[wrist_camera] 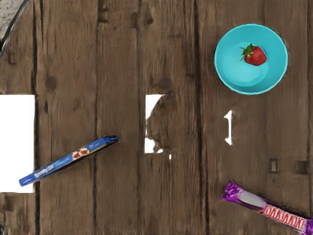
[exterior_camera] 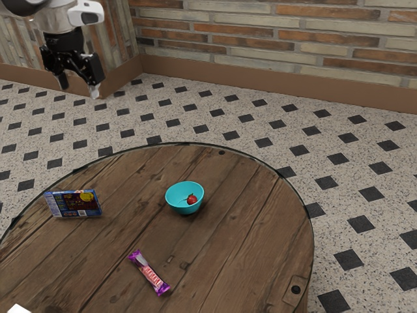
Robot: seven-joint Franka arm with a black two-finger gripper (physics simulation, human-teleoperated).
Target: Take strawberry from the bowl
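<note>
My gripper [exterior_camera: 79, 90] is high at the exterior view's upper left, well above and away from the bowl, its two fingers apart and nothing between them. A turquoise bowl [exterior_camera: 184, 208] stands upright on the round wooden table, and a red strawberry [exterior_camera: 192, 200] lies inside it. Seen from the hand, the strawberry [wrist_camera: 255, 56] has green leaves and rests in the bowl [wrist_camera: 226, 75], touching neither finger.
A blue box [exterior_camera: 75, 204] stands on its edge on the table [exterior_camera: 215, 261]; from above, the box [wrist_camera: 68, 160] looks narrow. A purple-ended candy bar [exterior_camera: 149, 272] lies flat nearer the exterior view's lower edge.
</note>
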